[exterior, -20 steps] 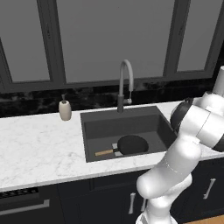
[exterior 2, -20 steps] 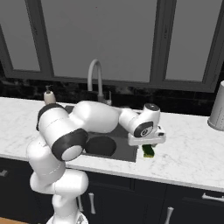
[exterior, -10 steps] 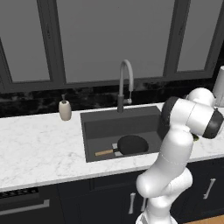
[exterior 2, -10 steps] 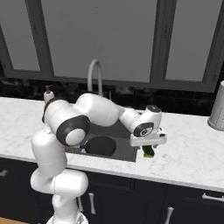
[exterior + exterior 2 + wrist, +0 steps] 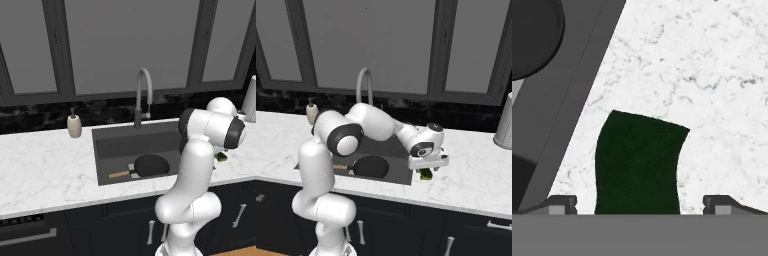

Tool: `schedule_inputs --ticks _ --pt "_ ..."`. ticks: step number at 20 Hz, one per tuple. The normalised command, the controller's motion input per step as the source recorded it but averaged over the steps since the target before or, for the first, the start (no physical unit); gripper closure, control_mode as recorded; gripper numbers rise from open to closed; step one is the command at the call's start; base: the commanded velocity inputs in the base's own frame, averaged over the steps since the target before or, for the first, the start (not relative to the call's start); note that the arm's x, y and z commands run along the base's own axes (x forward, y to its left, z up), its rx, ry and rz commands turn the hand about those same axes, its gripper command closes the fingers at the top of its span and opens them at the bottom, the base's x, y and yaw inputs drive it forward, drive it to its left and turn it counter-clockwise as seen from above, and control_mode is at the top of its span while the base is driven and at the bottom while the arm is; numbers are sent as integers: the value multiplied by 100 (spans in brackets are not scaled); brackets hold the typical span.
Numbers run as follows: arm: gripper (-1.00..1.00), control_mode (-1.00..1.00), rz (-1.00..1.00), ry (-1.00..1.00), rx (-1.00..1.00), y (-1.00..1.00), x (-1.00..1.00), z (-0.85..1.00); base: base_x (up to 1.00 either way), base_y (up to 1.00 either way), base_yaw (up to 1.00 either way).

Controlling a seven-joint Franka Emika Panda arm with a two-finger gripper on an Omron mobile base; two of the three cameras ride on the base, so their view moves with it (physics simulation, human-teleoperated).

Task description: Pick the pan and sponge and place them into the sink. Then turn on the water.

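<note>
The gripper (image 5: 639,205) stands wide over the sponge (image 5: 639,162), apparently not touching; the arm hides part of the sink (image 5: 120,145).

I see a dark green sponge (image 5: 637,165) on a white counter (image 5: 712,90) with grey swirls, and a black pan (image 5: 150,165) with a light brown handle.

The round black frying pan with a wooden handle (image 5: 149,165) lay in the large rectangular dark grey sink (image 5: 120,145), near its front edge. The small dark green rectangular sponge (image 5: 638,164) sat on the white marble countertop (image 5: 476,172), just beside the sink's right rim, between the open gripper's (image 5: 640,204) fingertips (image 5: 562,204).
</note>
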Motion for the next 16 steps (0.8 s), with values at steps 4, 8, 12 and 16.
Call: schedule_inputs --ticks 4,8,12,16 --pt "-100 -100 6 0 0 0 2 -17 0 0 0" --pt "-100 -100 6 0 0 0 4 -16 0 0 0" --pt "-100 -100 6 0 0 0 5 -23 0 0 0" --pt "-100 -100 2 0 0 3 0 -31 0 0 0"
